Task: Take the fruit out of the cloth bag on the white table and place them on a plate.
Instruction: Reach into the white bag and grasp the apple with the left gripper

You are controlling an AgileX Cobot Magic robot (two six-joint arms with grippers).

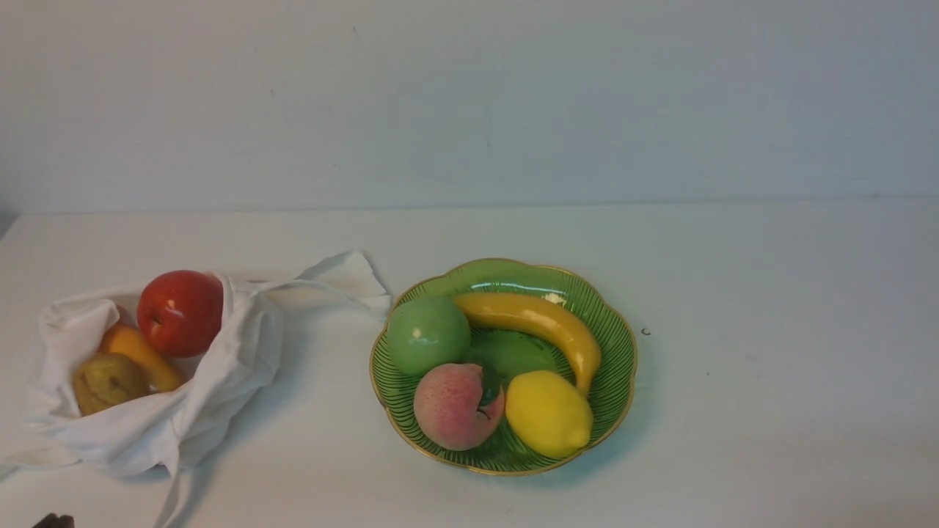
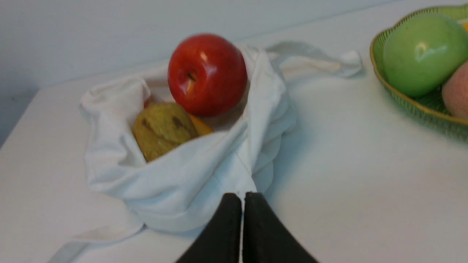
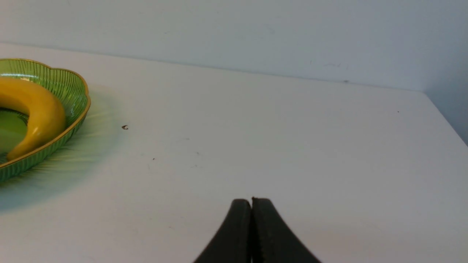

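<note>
The white cloth bag lies open at the left of the white table. Inside it rest a red apple, an orange elongated fruit and a brownish-yellow pear. The green gold-rimmed plate sits mid-table with a green apple, a banana, a peach and a lemon. My left gripper is shut and empty, just short of the bag, with the apple and pear beyond. My right gripper is shut, empty, over bare table beside the plate.
A strap handle of the bag trails toward the plate's rim. A tiny dark speck lies right of the plate. The wall runs behind the table, and the table's right edge shows in the right wrist view.
</note>
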